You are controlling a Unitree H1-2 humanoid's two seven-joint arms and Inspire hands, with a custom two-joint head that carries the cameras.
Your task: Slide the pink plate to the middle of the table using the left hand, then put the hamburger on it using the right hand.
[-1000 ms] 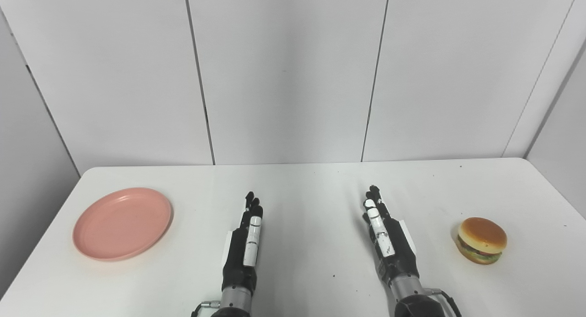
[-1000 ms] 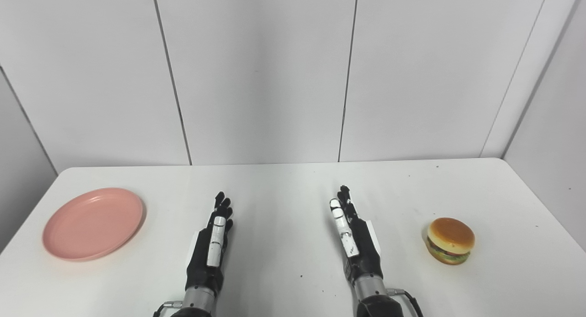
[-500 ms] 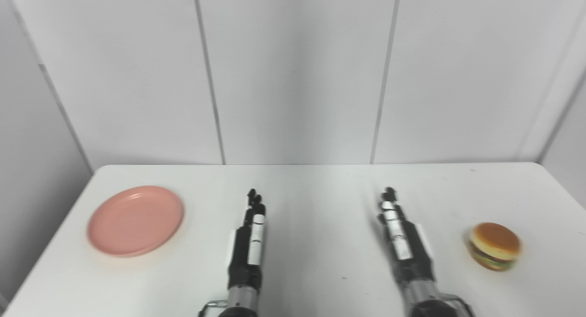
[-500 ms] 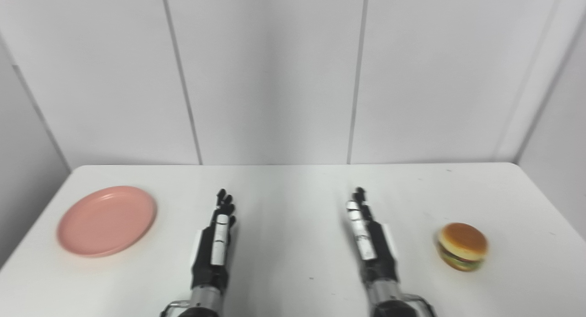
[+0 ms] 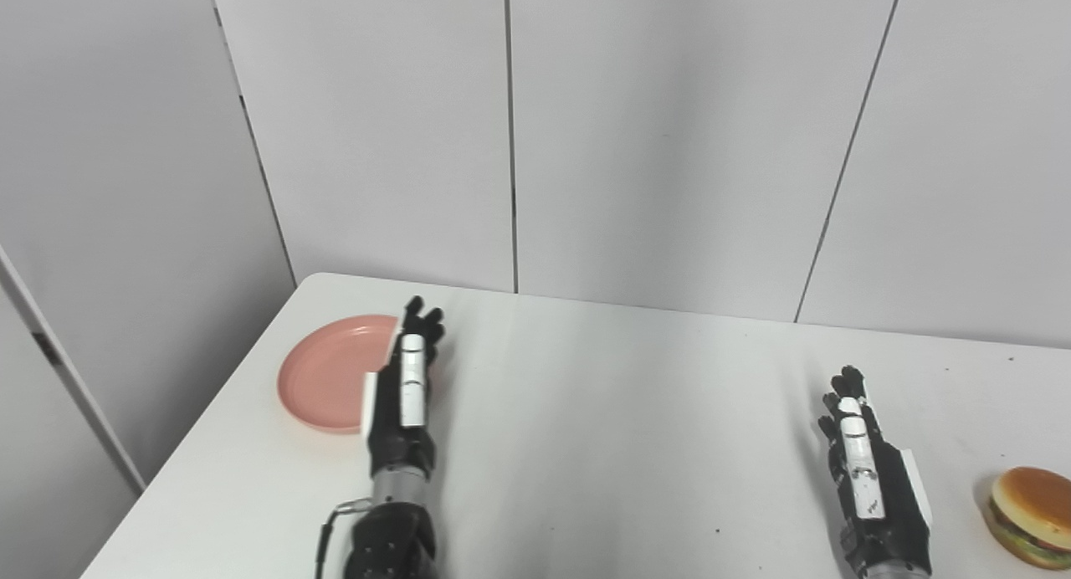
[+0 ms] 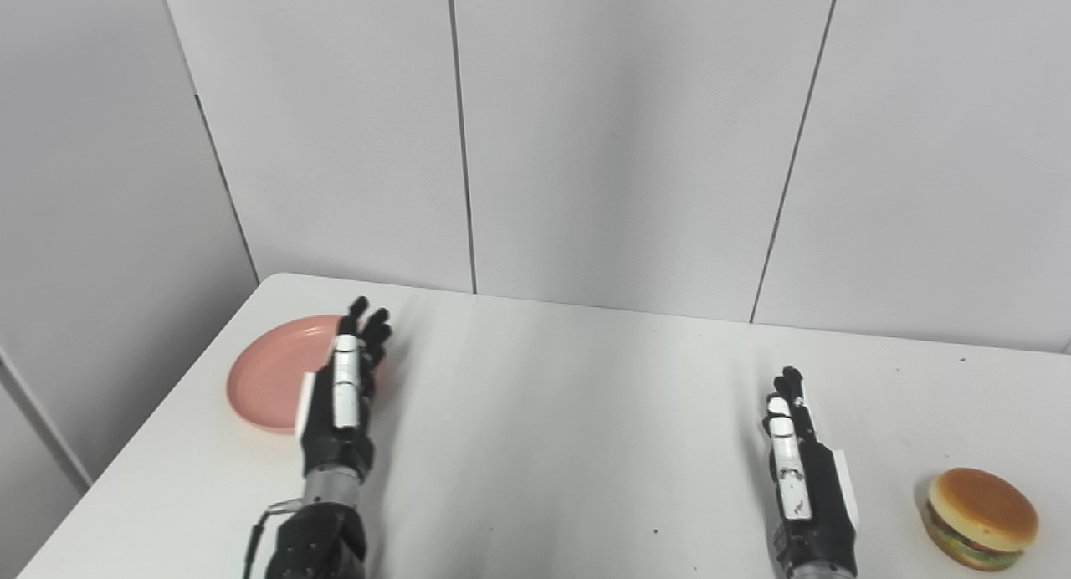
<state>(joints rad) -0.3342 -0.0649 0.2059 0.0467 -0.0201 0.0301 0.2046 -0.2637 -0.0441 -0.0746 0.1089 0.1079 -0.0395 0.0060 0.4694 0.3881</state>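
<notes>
While left robot hand [image 5: 403,392] overlaps pink plate's [image 5: 330,376] right edge, fingers spread, empty.

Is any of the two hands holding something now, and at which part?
Nothing is held. The left hand is open beside the pink plate, overlapping its right edge; the right hand is open, apart from the hamburger.
</notes>
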